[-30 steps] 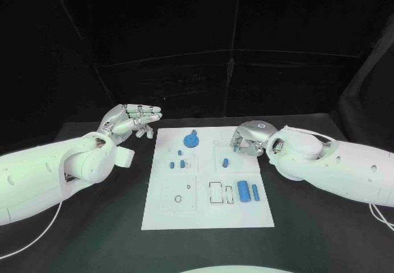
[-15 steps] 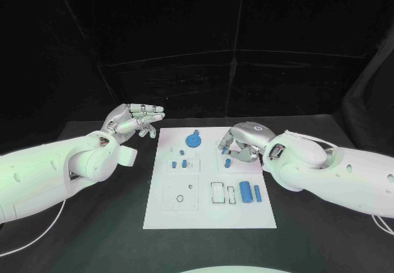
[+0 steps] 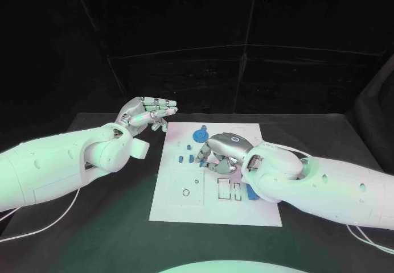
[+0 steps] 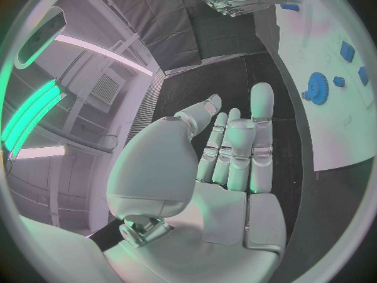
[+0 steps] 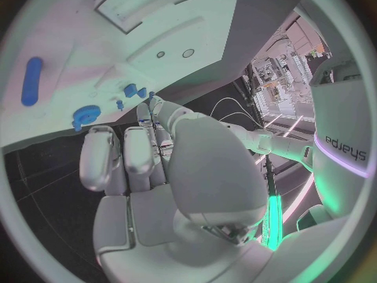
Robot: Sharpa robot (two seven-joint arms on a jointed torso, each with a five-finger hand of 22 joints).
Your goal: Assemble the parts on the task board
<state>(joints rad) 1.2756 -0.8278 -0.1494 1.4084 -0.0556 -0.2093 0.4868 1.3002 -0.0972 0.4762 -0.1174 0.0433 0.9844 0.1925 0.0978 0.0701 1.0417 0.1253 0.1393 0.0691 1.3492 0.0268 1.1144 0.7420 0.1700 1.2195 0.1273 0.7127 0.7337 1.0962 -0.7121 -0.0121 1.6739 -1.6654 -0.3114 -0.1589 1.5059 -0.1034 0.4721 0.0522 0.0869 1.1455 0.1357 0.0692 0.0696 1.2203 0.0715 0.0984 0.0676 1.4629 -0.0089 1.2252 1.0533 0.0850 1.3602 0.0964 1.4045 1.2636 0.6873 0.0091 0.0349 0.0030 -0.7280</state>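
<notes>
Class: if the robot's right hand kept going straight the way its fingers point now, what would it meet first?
Probably the white board: the right hand hangs over it, fingers pointing down near small blue parts. Depth is unclear.

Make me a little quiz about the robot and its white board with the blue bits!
1. True or false: the left hand is holding a blue part.
2. Which hand is over the middle of the task board? A) the left hand B) the right hand C) both hands
3. Fill the gap: seen from the robot, the blue gear lies by the board's ___ edge (near or far).
Key: 1 false; 2 B; 3 far.
</notes>
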